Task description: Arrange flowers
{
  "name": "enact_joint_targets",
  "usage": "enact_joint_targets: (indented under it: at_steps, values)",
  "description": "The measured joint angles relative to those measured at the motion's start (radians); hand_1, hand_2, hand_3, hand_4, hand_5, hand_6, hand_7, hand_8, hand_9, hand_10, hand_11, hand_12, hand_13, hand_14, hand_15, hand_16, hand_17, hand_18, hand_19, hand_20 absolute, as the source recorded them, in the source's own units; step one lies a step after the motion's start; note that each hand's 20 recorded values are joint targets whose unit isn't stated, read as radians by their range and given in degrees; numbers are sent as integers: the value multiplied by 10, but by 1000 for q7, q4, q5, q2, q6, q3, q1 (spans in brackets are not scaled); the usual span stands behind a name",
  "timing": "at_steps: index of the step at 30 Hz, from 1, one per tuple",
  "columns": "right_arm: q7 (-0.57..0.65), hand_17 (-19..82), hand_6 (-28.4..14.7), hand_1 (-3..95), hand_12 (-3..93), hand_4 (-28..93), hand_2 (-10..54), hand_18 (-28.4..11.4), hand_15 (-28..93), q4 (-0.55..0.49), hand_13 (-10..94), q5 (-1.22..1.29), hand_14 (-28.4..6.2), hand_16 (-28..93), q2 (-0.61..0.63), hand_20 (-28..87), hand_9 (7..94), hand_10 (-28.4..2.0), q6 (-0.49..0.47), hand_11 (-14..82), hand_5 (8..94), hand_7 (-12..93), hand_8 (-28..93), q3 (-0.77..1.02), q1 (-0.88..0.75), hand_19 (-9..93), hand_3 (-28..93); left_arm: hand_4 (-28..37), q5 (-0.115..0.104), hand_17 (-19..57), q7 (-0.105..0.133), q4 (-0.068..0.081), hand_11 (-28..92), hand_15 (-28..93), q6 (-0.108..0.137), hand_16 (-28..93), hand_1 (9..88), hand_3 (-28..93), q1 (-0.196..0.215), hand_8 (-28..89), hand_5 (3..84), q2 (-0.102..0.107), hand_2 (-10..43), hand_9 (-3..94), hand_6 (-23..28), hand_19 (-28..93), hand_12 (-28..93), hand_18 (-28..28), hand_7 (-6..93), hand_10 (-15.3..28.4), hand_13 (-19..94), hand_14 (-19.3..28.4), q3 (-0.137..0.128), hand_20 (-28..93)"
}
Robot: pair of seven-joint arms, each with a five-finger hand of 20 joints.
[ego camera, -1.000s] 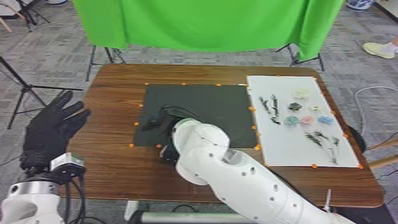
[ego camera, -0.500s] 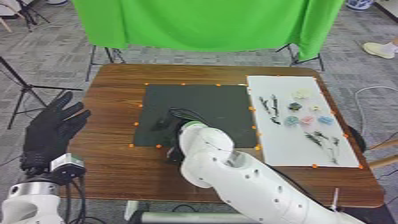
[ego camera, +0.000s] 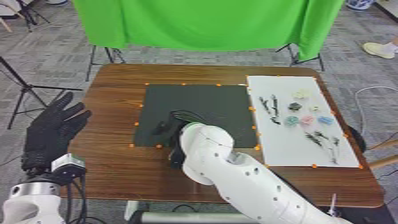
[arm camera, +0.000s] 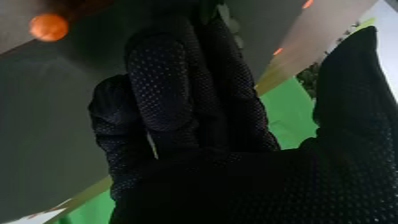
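Flowers lie to the right of the right hand, on the white sheet; wrist view shows curled fingers; left hand wide.

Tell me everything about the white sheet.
The white sheet is a flat, paper-like rectangle on the right side of the brown table, its longer sides running away from the robot, beside the dark mat. Small orange markers dot its edges. On it lie dark twigs, small flower heads in pale, pink, blue and dark tones, and, nearer the robot, slim sprigs.

R arm blocking blk mat near edge, room over far side
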Motion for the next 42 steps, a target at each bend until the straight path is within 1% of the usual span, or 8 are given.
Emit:
enact_joint_targets:
  at_steps: [10, 13, 16, 19, 23, 26, 32, 42]
  values:
    - [-18, 390, -85, 171, 120, -236, 29, -284, 751, 6, 711, 0, -170, 125, -20, 571, 683, -244, 5, 163, 648, 221, -127, -11, 0, 932, 819, -212, 0, -111, 0, 1, 249, 468, 0, -82, 238, 816, -4, -99, 369, 0, 46, 343, 93, 540, 96, 231, 139, 193, 247, 260, 4, -6]
    - [-2, 404, -88, 173, 129, -227, 16, -284, 771, -1, 714, -42, -168, 132, 5, 599, 700, -246, 65, 183, 660, 231, -125, -83, 28, 932, 815, -212, 0, -111, -3, 1, 248, 468, -1, -82, 238, 816, -3, -99, 369, -1, 46, 343, 94, 541, 96, 231, 139, 193, 247, 260, 2, -6]
    - [32, 416, -99, 175, 143, -222, 10, -284, 796, -30, 720, -140, -166, 140, 58, 619, 713, -245, 164, 224, 656, 252, -123, -193, 77, 932, 815, -212, 0, -111, -5, -3, 248, 467, -1, -82, 238, 816, 6, -99, 369, -7, 46, 343, 94, 541, 96, 231, 137, 193, 247, 260, -12, -6]
    - [41, 424, -106, 178, 153, -220, 7, -284, 814, -84, 723, -206, -165, 146, 114, 631, 707, -244, 182, 262, 633, 254, -129, -213, 99, 932, 814, -212, -1, -111, 1, -16, 248, 468, 3, -82, 238, 817, 34, -99, 369, -11, 46, 344, 93, 541, 96, 231, 137, 194, 247, 260, -35, -6]
    - [17, 452, -117, 182, 166, -220, 6, -284, 839, -183, 737, -189, -151, 152, 180, 636, 704, -240, 87, 336, 609, 236, -129, -112, 87, 932, 809, -212, -9, -111, 25, -35, 248, 468, 14, -82, 238, 816, 92, -98, 369, -12, 46, 343, 94, 541, 96, 231, 137, 193, 247, 260, -55, -5]
    - [2, 457, -120, 185, 165, -220, 5, -284, 839, -266, 738, -139, -150, 153, 216, 631, 702, -240, 20, 347, 606, 231, -127, 29, 42, 932, 806, -213, -14, -111, 40, -40, 248, 468, 22, -82, 238, 815, 124, -98, 369, -11, 46, 343, 94, 542, 96, 231, 137, 193, 247, 260, -58, -6]
    - [18, 450, -121, 212, 166, -221, 0, -284, 836, -406, 727, -85, -152, 152, 345, 618, 689, -239, 43, 366, 607, 229, -123, 202, -82, 932, 798, -213, -14, -111, 56, -45, 248, 468, 37, -82, 238, 815, 146, -98, 369, -9, 47, 342, 94, 541, 96, 231, 136, 193, 247, 260, -59, -6]
    - [70, 442, -121, 223, 164, -224, -7, -284, 836, -420, 723, -95, -154, 146, 582, 613, 681, -235, 95, 383, 615, 232, -123, 388, -315, 932, 801, -213, -14, -111, 74, -52, 249, 468, 46, -82, 238, 815, 162, -98, 368, -3, 46, 342, 94, 541, 96, 230, 137, 193, 247, 260, -60, -6]
